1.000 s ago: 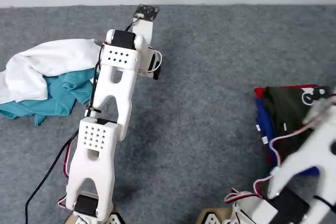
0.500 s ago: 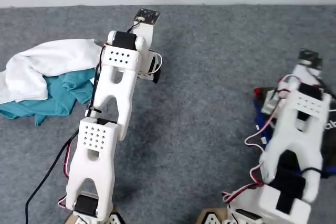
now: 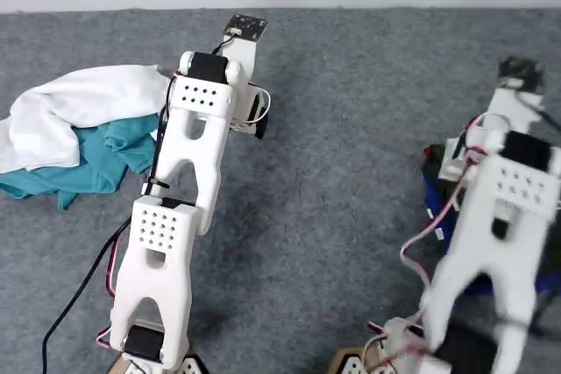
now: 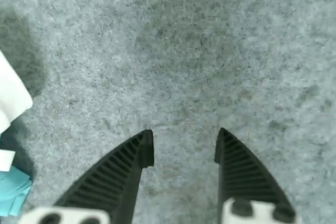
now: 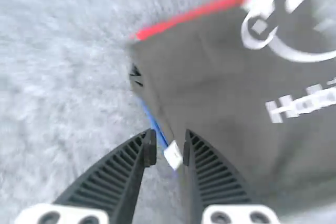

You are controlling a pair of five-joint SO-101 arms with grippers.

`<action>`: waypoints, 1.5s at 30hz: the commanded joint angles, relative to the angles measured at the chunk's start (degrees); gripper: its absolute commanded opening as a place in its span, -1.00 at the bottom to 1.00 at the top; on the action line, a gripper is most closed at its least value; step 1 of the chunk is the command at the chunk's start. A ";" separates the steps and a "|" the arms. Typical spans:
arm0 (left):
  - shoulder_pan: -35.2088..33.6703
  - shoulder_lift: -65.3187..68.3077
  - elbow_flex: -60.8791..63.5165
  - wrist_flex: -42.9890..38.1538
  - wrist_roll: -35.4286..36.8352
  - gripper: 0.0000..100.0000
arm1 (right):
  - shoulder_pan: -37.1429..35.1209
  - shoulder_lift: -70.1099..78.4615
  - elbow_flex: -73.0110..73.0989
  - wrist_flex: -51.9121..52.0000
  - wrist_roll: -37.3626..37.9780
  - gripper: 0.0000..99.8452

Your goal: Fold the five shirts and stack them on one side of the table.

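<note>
Grey felt table (image 3: 351,172) carries the crumpled white shirt (image 3: 79,111) and teal shirt (image 3: 96,159) at nine o'clock, near the left gripper (image 4: 185,145) with jaws half open, while the right gripper (image 5: 169,136), jaws narrowly parted, hangs over the folded stack (image 5: 226,77) at three o'clock, well apart from them.

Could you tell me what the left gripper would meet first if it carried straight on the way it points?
Likely the bare grey table surface; the open left gripper has nothing between its fingers.
</note>
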 commanded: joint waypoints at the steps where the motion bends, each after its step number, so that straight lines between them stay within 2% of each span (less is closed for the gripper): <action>1: 0.53 -4.13 -0.22 1.05 -0.26 -0.61 | 4.26 -14.73 -3.96 1.10 2.46 -0.80; 5: 0.53 -4.13 -0.22 1.05 -0.26 -0.61 | 13.14 -19.30 3.60 -5.85 2.37 -0.80; 13: 0.53 -4.13 -0.22 1.05 -0.26 -0.61 | 25.01 -8.75 26.90 -30.46 2.37 -0.80; 18: 0.53 -4.13 -0.22 1.05 -0.26 -0.61 | 30.81 0.04 27.52 -37.58 2.37 -0.80; 25: 0.53 -4.13 -0.22 1.05 -0.26 -0.61 | 33.01 10.51 27.34 -49.19 2.46 -0.80; 32: 0.53 -4.04 -0.22 1.05 -0.26 -0.61 | 35.12 15.60 27.34 -50.15 2.46 -0.81; 36: 0.53 -4.04 -0.22 1.05 -0.26 -0.61 | 35.12 13.85 27.25 -49.19 2.46 -0.81; 40: 0.53 -4.04 -0.22 1.05 -0.26 -0.61 | 35.21 4.00 23.47 -37.49 2.37 -0.81; 45: 0.53 -4.04 0.04 1.05 -0.26 -0.61 | 35.03 -15.69 15.91 -23.16 2.29 -0.80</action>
